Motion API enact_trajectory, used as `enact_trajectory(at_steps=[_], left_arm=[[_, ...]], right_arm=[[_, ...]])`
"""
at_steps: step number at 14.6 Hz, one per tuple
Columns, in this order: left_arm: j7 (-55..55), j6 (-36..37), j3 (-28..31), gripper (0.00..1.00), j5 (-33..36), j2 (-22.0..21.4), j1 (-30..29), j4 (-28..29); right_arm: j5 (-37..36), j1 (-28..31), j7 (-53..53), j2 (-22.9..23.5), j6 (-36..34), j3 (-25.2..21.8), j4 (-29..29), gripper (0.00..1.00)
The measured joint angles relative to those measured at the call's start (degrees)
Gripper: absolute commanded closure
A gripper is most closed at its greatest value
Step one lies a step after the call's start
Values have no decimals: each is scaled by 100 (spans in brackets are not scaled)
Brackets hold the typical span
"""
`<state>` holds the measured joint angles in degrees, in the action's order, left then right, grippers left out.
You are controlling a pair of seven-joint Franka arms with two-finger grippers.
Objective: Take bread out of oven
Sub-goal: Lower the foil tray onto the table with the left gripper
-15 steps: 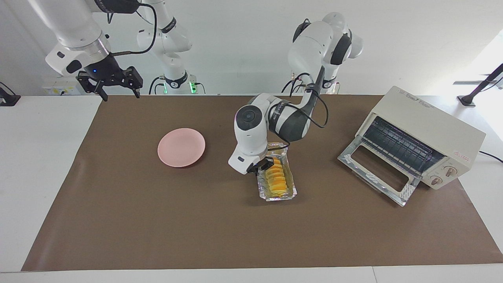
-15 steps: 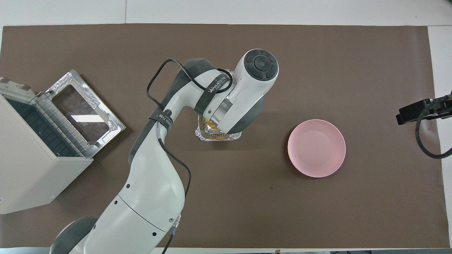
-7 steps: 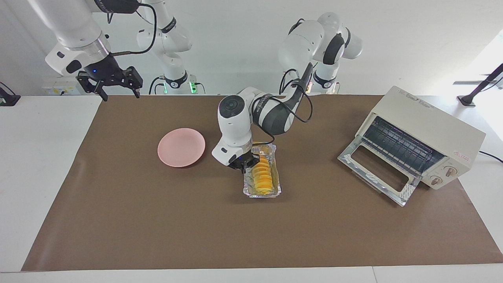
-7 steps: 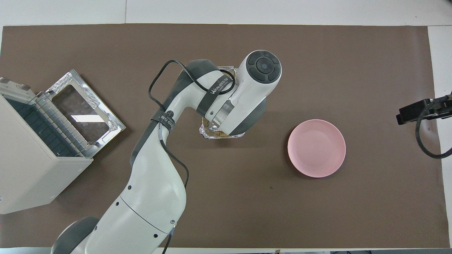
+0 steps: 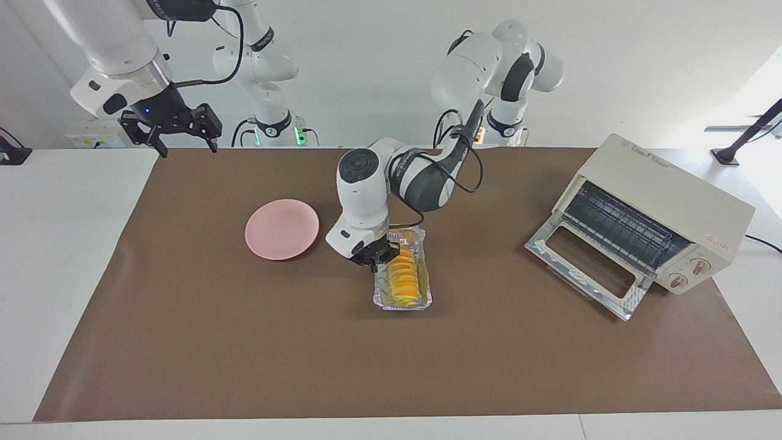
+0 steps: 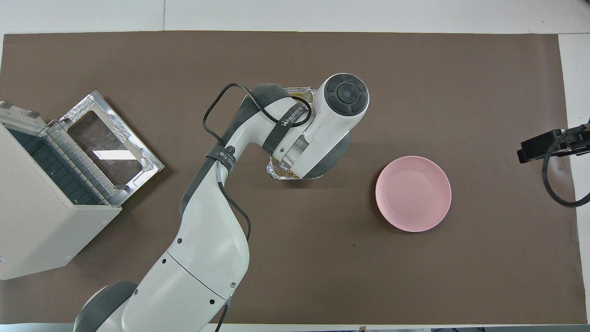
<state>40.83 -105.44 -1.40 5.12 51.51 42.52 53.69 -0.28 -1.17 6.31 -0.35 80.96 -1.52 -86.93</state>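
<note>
Facing view: bread [image 5: 404, 277] lying in a foil tray [image 5: 423, 298] mid-worktop, well clear of the oven [image 5: 657, 208], which stands door-down toward the left arm's end. Left gripper [image 5: 374, 257] low at the middle of the tray's long side, at its rim toward the pink plate [image 5: 282, 228]; fingers apparently pinched on the foil rim, though not certain. Right gripper [image 5: 178, 126] waiting high over the middle of the worktop's side edge at the right arm's end, fingers spread and empty.

Overhead view: tray [image 6: 279, 172] mostly hidden under the left wrist, only foil edges showing. Plate [image 6: 413, 193] beside it toward the right arm's end, oven [image 6: 41, 221] at the other end.

Judgement: best kept flat and slow, since thin foil bends and a tilt could tip the loaf out. Plenty of bare brown worktop [image 5: 244, 354] toward the edge farthest from the robots; open door and plate the only obstacles, both well apart from the tray.
</note>
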Motion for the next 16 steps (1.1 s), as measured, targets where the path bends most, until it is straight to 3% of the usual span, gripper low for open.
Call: enact_trajectory(at_steps=[4,5,6,8,13,16], left_arm=[[0,-101,10,100,1,114,24,5],[0,-134,41,87,1,150,35,5],[0,-145,72,45,1,163,47,5],[9,-152,137,0,1,172,72,5],[21,-151,313,0,1,154,77,-28],[37,-18,321,0,0,-83,71,-101]], right_arm=[[0,0,0,0,0,0,-1,0],[0,0,0,0,0,0,-1,0],[0,0,0,0,0,0,-1,0],[0,0,0,0,0,0,-1,0],[0,0,0,0,0,1,-1,0],[0,-6,0,0,9,14,-1,0]])
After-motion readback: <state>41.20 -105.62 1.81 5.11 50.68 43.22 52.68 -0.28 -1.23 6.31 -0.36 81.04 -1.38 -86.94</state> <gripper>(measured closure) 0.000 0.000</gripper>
